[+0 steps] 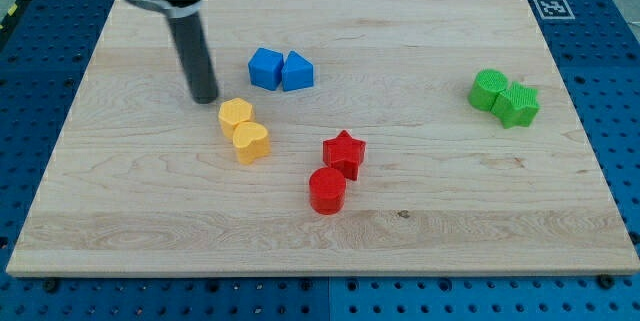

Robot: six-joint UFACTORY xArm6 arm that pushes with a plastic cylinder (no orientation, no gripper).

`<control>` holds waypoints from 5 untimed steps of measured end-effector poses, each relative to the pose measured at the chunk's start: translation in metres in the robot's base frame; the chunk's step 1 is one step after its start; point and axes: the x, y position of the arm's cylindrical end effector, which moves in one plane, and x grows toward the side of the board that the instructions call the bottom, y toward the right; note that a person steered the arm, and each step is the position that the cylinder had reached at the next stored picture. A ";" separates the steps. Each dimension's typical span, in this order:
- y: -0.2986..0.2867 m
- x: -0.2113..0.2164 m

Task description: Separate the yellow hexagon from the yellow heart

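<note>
The yellow hexagon (236, 115) lies left of the board's middle. The yellow heart (251, 142) touches it on its lower right side. My tip (205, 98) stands on the board just up and left of the hexagon, a small gap apart from it. The dark rod rises from the tip toward the view's top left.
Two blue blocks (281, 70) sit touching, above and right of the hexagon. A red star (345, 151) and a red cylinder (327, 190) sit near the middle. Two green blocks (504, 97) sit at the right. The wooden board (120, 211) has a marker tag (552, 6) at its top right corner.
</note>
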 end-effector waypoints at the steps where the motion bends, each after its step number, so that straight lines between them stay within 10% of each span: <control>1: -0.012 0.031; 5: 0.085 0.031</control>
